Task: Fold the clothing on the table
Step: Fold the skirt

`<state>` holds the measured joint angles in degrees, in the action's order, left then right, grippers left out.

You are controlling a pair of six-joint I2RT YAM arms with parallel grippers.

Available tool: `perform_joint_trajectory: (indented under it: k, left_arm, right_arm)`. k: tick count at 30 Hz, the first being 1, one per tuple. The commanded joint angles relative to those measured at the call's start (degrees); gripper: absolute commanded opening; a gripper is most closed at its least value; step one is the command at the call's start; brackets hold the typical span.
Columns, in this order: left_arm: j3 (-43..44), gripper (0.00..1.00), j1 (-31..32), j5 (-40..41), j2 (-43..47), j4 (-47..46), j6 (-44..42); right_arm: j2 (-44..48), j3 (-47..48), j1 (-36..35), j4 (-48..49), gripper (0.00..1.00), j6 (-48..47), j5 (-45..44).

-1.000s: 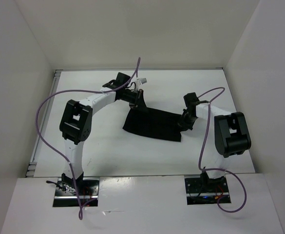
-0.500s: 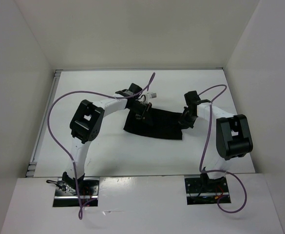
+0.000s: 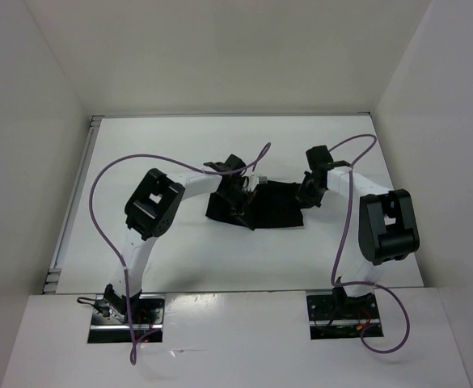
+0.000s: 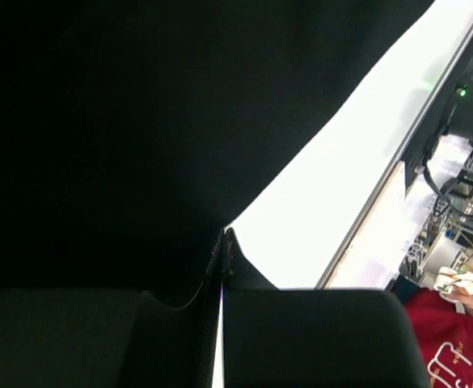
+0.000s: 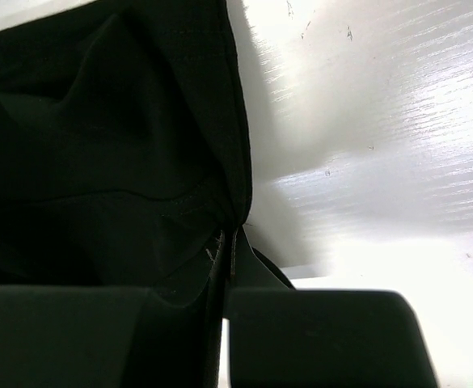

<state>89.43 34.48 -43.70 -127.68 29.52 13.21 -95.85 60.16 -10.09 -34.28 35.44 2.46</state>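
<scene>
**Black cloth clamped by both hands, mid-bench**

Left hand (image 3: 243, 191): the fingers are drawn together with only a hairline gap, nipping a thin edge of the cloth (image 3: 275, 207). From the left wrist camera the fabric spreads from the fingertips and blocks the whole upper left of the view, and it is on or close to the surface at this point. A strip of white bench (image 3: 163, 149) shows to the right of it.

Right hand (image 3: 308, 196): the fingers are likewise pressed together, gripping the cloth at its right edge. From the right wrist camera a stitched hem runs up from the pinch point. The fabric sags in soft folds to the left, with bare bench to the right.

Cloth: it sits near the middle of the bench, spanning the space between the two hands. Its left portion lies mostly flat and smooth beside the left hand. Its right portion reaches the right hand. The near-left corner rests on the bench.

Surroundings: both arms bend inward over the bench from their bases at the near edge. A purple cable (image 3: 99, 202) loops along the left arm, and another follows the right. White walls (image 3: 236, 56) enclose the bench on three sides.
</scene>
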Motion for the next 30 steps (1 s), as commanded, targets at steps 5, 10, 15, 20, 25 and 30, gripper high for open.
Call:
perform_joint_trajectory:
  k: [5,10,15,20,25,30]
  left_arm:
    - [-0.7,0.03,1.7,0.6,-3.2,0.2,-1.2]
    - [0.8,0.03,1.7,1.2,-5.2,0.2,0.1]
    - [4.3,0.03,1.2,-2.3,-7.7,-1.9,1.2]
    - [8.8,0.03,0.2,-5.8,-9.7,-1.9,2.4]
    - [10.6,0.05,-2.8,-8.5,-3.9,-0.2,3.0]
    - [10.6,0.09,-7.0,-2.7,6.4,5.7,0.4]
  right_arm:
    - [2.6,5.0,0.2,-1.2,0.0,-1.4,3.5]
    - [6.6,8.3,0.2,-3.8,0.0,-2.6,7.8]
    - [7.3,10.2,-3.1,-4.3,0.0,-4.2,11.9]
    - [6.7,12.5,-9.4,-2.7,0.0,-4.2,12.9]
    - [4.5,15.0,-11.1,-2.7,0.0,-4.8,12.4]
    - [2.5,17.1,-11.1,-4.5,0.0,-5.4,9.9]
